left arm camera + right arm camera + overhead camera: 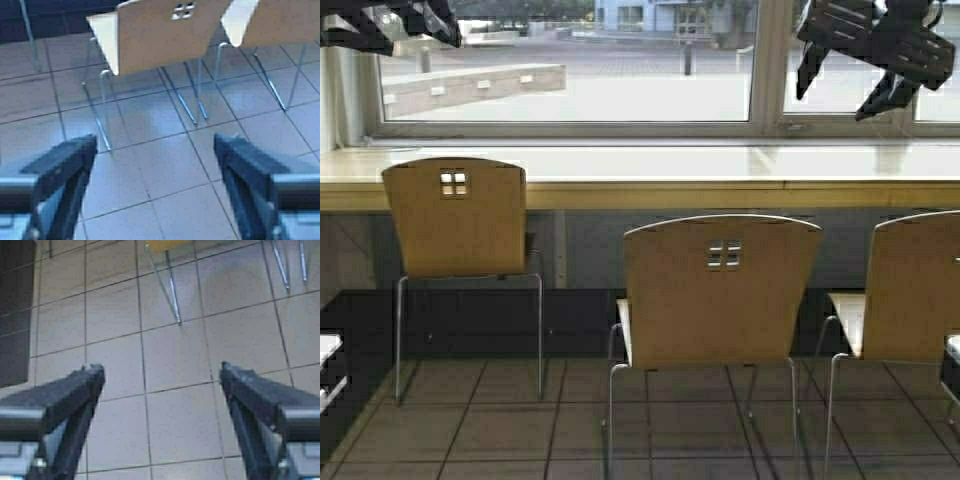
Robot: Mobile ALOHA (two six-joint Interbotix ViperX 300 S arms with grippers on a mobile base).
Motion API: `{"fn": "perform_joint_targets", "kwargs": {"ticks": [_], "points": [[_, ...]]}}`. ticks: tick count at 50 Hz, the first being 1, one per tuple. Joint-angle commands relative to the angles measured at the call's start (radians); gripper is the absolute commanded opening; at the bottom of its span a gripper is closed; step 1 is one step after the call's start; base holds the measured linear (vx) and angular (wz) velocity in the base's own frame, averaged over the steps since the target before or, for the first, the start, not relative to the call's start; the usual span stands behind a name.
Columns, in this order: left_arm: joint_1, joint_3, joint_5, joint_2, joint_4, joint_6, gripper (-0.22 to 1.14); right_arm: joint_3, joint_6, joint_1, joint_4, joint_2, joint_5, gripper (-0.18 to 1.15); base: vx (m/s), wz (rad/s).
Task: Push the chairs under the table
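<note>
Three chairs: left chair (455, 217) tucked at the table (650, 165), middle chair (720, 290) and right chair (920, 290) pulled out; left gripper (155, 165) and right gripper (162, 390) raised, fingers spread wide, holding nothing

We see the tabletop (650, 165) running from left to right under the window (570, 70), with three chairs on the tiled floor (500, 430) in front of it. The left chair (455, 215) stands closest to the tabletop, its backrest touching or just beside the front edge. The middle chair (720, 290) stands farther back, nearer to us, and the right chair (915, 290) stands just beside it, partly cut off at the right edge.
</note>
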Motion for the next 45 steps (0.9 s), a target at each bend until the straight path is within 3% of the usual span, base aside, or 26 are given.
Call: {"fn": "perform_joint_targets", "kwargs": {"ticks": [1,45], "points": [[0.000,-0.008,-0.008,0.009,-0.002,-0.002,1.00,-0.014,-0.003,0.005,0.002,-0.008,-0.002,1.01,0.01,-0.30],[0.000,-0.009,-0.003,0.000,0.008,0.008,1.00,-0.026,-0.002,0.006,0.084,0.000,0.063,1.01,0.13,-0.20]]}}
